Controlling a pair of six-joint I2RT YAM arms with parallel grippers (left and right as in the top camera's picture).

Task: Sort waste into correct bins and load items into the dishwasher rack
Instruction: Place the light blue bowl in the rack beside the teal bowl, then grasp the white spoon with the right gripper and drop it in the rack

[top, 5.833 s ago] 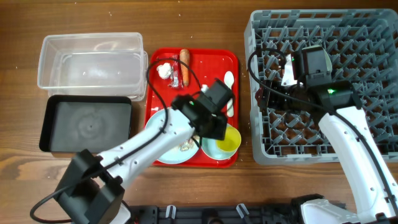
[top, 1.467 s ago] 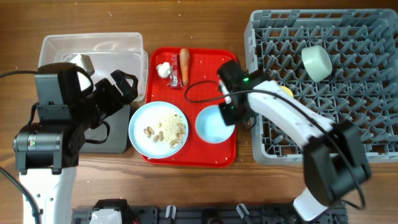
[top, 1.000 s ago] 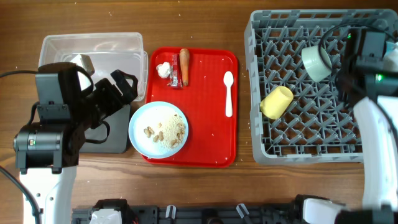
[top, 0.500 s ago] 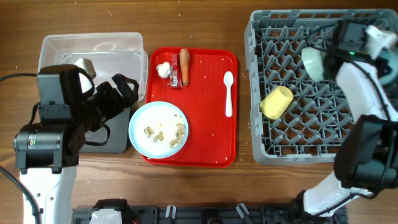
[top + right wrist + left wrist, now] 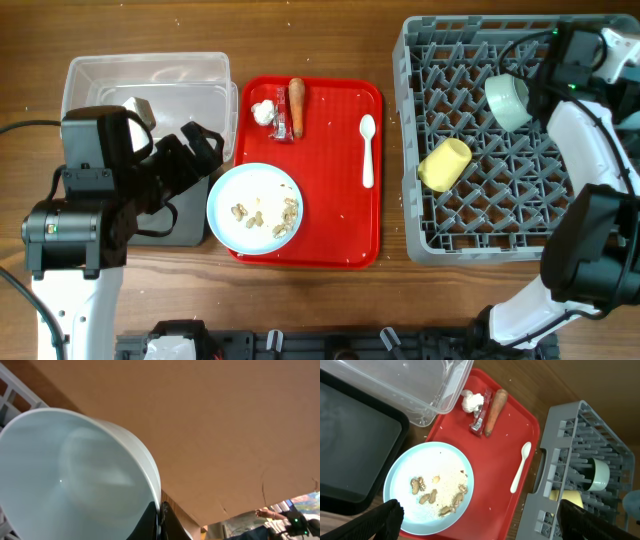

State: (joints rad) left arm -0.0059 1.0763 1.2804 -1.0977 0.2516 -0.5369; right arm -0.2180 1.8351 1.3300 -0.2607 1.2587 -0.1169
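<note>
The light blue bowl (image 5: 75, 475) is being gripped by its rim in the right gripper (image 5: 159, 521) — the fingers are being pinched tight on it — by the far right corner of the grey dishwasher rack (image 5: 480, 250). The mint green bowl (image 5: 508, 100) and yellow cup (image 5: 445, 163) are being held among its pegs. The left gripper (image 5: 480, 510) is being held wide open, with nothing in it, near the black tray (image 5: 350, 455). The white spoon (image 5: 367, 150), carrot piece (image 5: 297, 95), tissue (image 5: 264, 112), red wrapper (image 5: 283, 124) and plate (image 5: 235, 185) of food scraps (image 5: 262, 212) are being carried on the red tray (image 5: 335, 200).
</note>
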